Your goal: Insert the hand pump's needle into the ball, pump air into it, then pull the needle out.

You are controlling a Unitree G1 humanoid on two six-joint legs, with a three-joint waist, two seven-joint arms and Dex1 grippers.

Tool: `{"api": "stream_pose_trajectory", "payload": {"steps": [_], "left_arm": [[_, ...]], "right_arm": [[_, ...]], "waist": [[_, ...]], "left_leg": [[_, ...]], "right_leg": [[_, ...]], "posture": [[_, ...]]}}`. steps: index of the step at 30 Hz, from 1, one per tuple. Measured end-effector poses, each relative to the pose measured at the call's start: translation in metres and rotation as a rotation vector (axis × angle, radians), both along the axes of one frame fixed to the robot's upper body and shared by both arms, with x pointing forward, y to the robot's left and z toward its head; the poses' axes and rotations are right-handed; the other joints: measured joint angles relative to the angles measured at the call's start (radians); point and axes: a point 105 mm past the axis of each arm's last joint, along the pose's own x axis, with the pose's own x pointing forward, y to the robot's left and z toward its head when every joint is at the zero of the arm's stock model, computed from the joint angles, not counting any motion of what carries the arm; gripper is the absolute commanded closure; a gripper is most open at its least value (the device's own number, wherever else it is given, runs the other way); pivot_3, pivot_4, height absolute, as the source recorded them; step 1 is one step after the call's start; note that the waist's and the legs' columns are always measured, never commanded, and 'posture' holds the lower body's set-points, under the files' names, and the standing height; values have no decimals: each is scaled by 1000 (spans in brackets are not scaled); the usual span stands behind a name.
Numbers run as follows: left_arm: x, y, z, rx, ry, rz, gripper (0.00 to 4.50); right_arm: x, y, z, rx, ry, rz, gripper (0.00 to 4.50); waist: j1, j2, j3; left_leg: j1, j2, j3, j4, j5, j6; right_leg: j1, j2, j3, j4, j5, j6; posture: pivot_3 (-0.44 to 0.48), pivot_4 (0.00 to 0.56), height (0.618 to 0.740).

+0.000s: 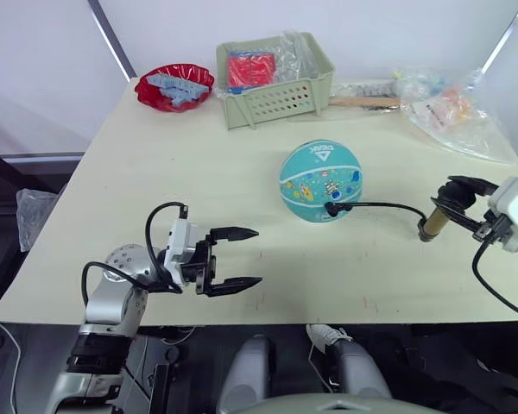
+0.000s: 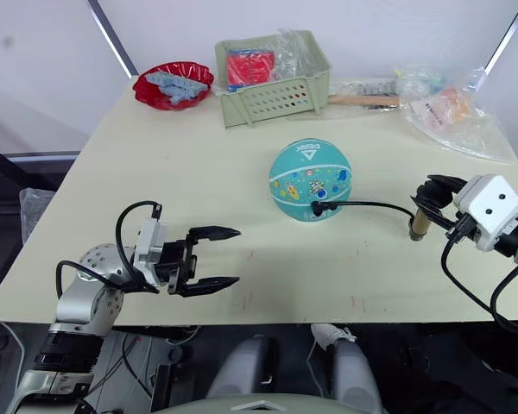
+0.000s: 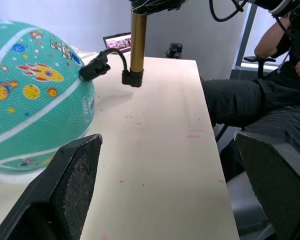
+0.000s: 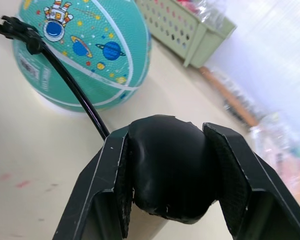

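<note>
Needle (image 1: 327,210) too small to tell whether inside ball (image 1: 320,180).

Silver arms, black cables, black 2-fingered end effectors (image 1: 238,257).

1. The ball (image 1: 320,181) sat on the table (image 1: 155,198) near its centre.
2. The hand pump (image 1: 433,223) was held upright in the right gripper at the ball's 3 o'clock, well apart, its hose (image 1: 375,205) running back to the ball's near side.
3. The basket (image 1: 274,90) lay at the ball's 11 o'clock, by the far edge.
4. The bowl (image 1: 174,87) sat at the basket's 9 o'clock.
5. Plastic bags (image 1: 453,108) lay at the ball's 2 o'clock.
</note>
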Motion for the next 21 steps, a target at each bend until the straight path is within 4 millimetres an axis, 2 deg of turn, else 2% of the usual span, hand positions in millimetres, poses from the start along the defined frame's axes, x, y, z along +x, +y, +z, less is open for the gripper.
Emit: {"api": "stream_pose_trajectory", "payload": {"steps": [7, 10, 15, 21], "left_arm": [[-1, -1, 1, -3, 1, -4, 0], [0, -2, 2, -4, -3, -8, 0], [0, -4, 4, -10, -19, -11, 0], [1, -4, 4, -11, -28, -7, 0]], "right_arm": [[0, 20, -18, -80, 33, 124, 2849], [-6, 48, -27, -97, 90, 288, 2849], [-12, 81, -38, -203, 105, 484, 2849], [-10, 111, -55, -269, 133, 623, 2849]], "waist": [[-1, 0, 0], [-3, 0, 0], [-5, -1, 0], [-3, -2, 0]], "left_leg": [[1, 0, 1, 1, 0, 0], [2, 0, 1, 1, 0, 0], [3, 1, 2, 1, 0, 0], [4, 1, 2, 1, 0, 0]], "right_leg": [[0, 1, 2, 2, 0, 0], [0, 1, 2, 2, 0, 0], [0, 3, 2, 3, 0, 0], [0, 4, 3, 4, 1, -1]], "posture": [[0, 150, 738], [0, 150, 738], [0, 150, 738], [0, 150, 738]]}}
